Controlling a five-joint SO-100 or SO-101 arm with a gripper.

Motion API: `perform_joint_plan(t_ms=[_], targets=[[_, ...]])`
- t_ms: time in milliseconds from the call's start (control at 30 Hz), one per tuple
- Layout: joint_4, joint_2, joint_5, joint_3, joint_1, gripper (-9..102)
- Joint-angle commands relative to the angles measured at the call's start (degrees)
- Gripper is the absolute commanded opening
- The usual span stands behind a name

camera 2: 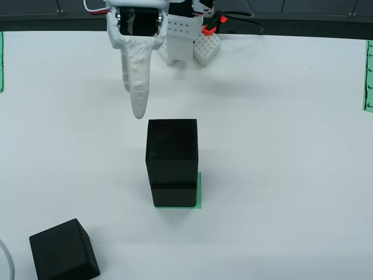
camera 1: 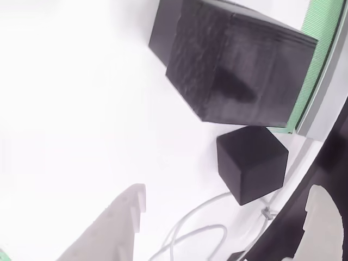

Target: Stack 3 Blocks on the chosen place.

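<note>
Nearest in the view from above, the third block [camera 2: 63, 249] is left loose on the tabletop [camera 2: 280, 175], two blocks [camera 2: 172, 162] are stacked on the green striped patch [camera 2: 199, 189], and beyond them the hand [camera 2: 138, 87] is held empty, its opening impossible to tell.

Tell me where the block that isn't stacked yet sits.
In the view from above, the loose block lies on the white table at the lower left, apart from the two-block stack on the striped patch.

Three matt black plastic cubes [camera 2: 171, 153] – rough, finely ridged faces; smooth white counter [camera 2: 280, 175]; white, grainy matt plastic pincer [camera 2: 137, 87].
</note>
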Motion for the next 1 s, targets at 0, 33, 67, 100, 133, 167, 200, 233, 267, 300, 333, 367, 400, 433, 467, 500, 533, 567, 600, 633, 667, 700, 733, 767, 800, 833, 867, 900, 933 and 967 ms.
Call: perform_joint_plan(t_ms=[0, 33, 67, 100, 133, 167, 200, 233, 267, 300, 333, 367, 400, 433, 467, 500, 533, 567, 600, 633, 667, 700, 733, 767, 800, 833, 867, 900, 933, 967], targets=[[0.35, 0.97, -11.25, 0.09, 4.66, 37], [-0.09, -0.09, -14.15, 0.09, 6.68, 37], [-0.79, -1.41, -16.52, -0.09, 8.7, 37], [-1.76, -3.08, -19.16, -0.35, 10.81, 37], [-3.08, -4.66, -21.09, -0.53, 12.57, 37], [-4.75, -6.42, -21.53, -1.14, 14.15, 37], [-6.33, -8.53, -21.53, -2.2, 15.64, 36], [-7.73, -10.72, -21.62, -3.69, 16.96, 36], [-8.79, -13.01, -21.62, -5.54, 18.02, 36], [-9.14, -15.47, -21.62, -7.65, 18.81, 36], [-9.14, -17.93, -21.62, -10.02, 19.6, 36], [-9.14, -20.13, -21.62, -12.39, 20.3, 36], [-8.96, -22.24, -21.62, -14.94, 21.18, 36], [-8.7, -24.26, -21.62, -17.49, 21.97, 36], [-8.7, -26.19, -21.62, -19.95, 22.85, 36], [-8.7, -28.21, -21.53, -22.5, 23.64, 36], [-8.7, -30.15, -21.45, -24.96, 24.26, 36], [-8.7, -31.9, -21.09, -27.25, 24.79, 36], [-8.61, -33.75, -20.83, -29.09, 25.05, 36], [-8.26, -35.42, -20.83, -30.76, 25.14, 36], [-7.65, -36.91, -20.74, -32.34, 25.14, 36], [-7.21, -38.23, -20.57, -33.57, 25.14, 36], [-7.21, -39.55, -20.3, -34.63, 24.96, 36], [-7.38, -40.69, -19.78, -35.51, 24.7, 36], [-7.38, -41.84, -19.6, -36.12, 24.35, 36], [-7.56, -42.89, -19.6, -36.74, 23.99, 36], [-7.82, -43.68, -19.07, -37.35, 23.55, 36], [-8.44, -44.47, -18.11, -37.97, 22.94, 36], [-8.79, -45.09, -17.58, -38.67, 22.32, 36], [-9.58, -45.62, -16.44, -39.11, 21.62, 36]])
